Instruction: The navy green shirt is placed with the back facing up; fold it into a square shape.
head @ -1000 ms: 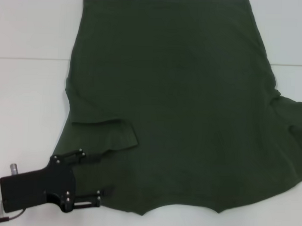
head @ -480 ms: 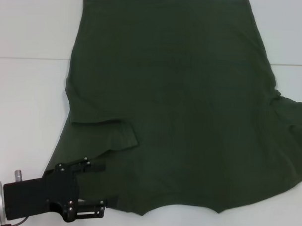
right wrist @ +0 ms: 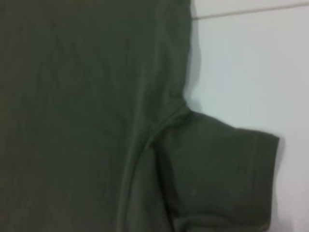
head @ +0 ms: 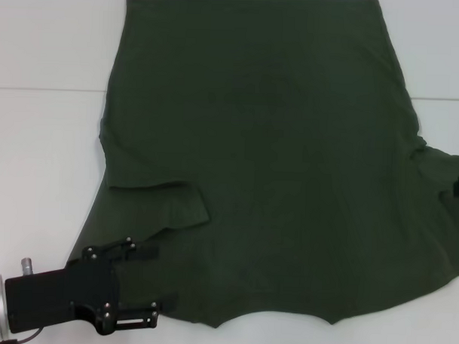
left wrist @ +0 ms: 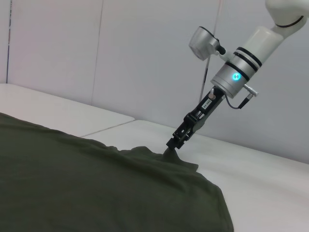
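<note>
A navy green shirt [head: 268, 158] lies spread back-up across the white worktop [head: 42, 150]. The left pincer [head: 146, 284] sits at the shirt's near left corner, fingers apart above the shoulder edge. The right pincer [left wrist: 173, 143] touches the right sleeve [right wrist: 222, 164]; whether it has closed cannot be told. The first fold seems about to start; next, both need firm grips.

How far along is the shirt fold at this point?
Barely begun. Done: only the left sleeve lies folded onto the shirt. In hand: left gripper, jaws open, sits at the near shoulder; right gripper touches the right sleeve. Left: every body fold.
</note>
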